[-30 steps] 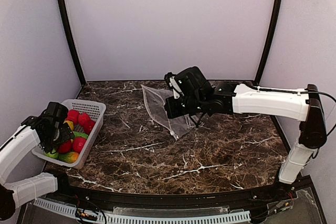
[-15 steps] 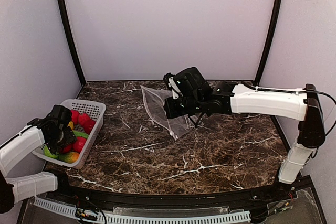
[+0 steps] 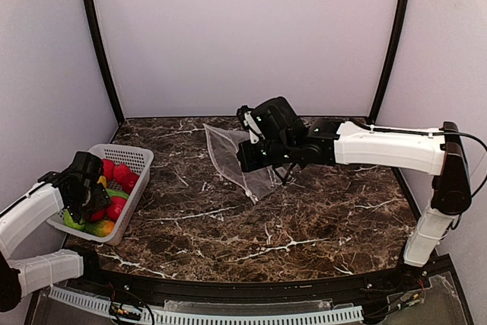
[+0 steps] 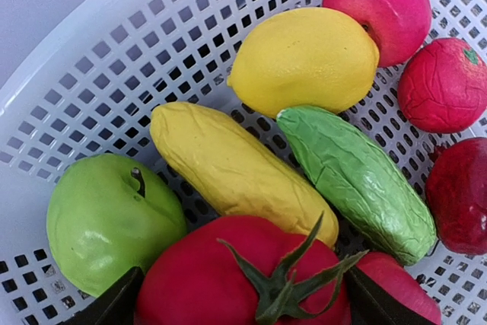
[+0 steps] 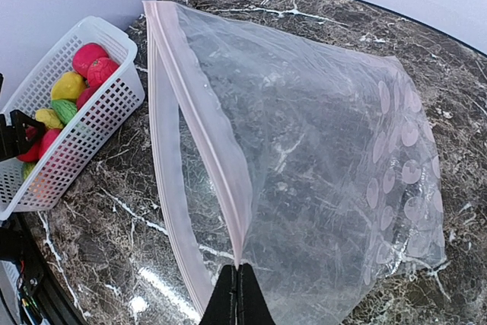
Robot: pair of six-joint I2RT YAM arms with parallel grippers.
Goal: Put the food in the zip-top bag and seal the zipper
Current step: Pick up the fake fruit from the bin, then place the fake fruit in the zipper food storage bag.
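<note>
The food lies in a white mesh basket (image 3: 131, 155): a red tomato (image 4: 221, 279), green apple (image 4: 106, 218), yellow corn-like piece (image 4: 228, 165), lemon (image 4: 304, 58), green cucumber (image 4: 358, 180) and several red fruits (image 4: 445, 85). My left gripper (image 3: 85, 192) is down in the basket, open, and its fingers (image 4: 114, 306) flank the tomato on both sides. My right gripper (image 5: 239, 279) is shut on the pink zipper (image 5: 205, 135) of the clear dotted zip-top bag (image 5: 319, 157). It holds the upper lip raised, so the mouth gapes toward the basket. The slider tab is not visible.
The bag (image 3: 242, 159) lies on the dark marble table (image 3: 304, 218) at centre back. The basket also shows in the right wrist view (image 5: 91, 119), at the left table edge. Pale walls enclose the back and both sides.
My left gripper has dropped lower into the basket over the tomato. My right gripper and the bag have barely moved.
</note>
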